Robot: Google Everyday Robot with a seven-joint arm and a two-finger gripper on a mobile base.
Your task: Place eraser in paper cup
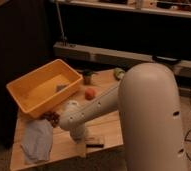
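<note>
One white arm (139, 107) filled the right side and reached left and down across the wooden surface (64, 142). Its elbow bent above the middle, and its claw (84, 146) hung at the front edge. Whether the claw was spread or pressed together could not be told.

The eraser (95, 142), a flat dark block, lay at that front edge, just beside the claw on the right. Whether the two touched could not be told.

At the back left sat a yellow bin (26, 102), set at an angle, with a small pale thing (60, 88) inside that was too dim to name. A grey-blue cloth (37, 140) lay crumpled at the front left. A dark clump (51, 118) sat between the cloth and the bin.

An orange ball (90, 93) rested near the middle, just behind the arm. A small dark cup (87, 76) stood behind the ball, and a green thing (119, 73) lay at the back right.
</note>
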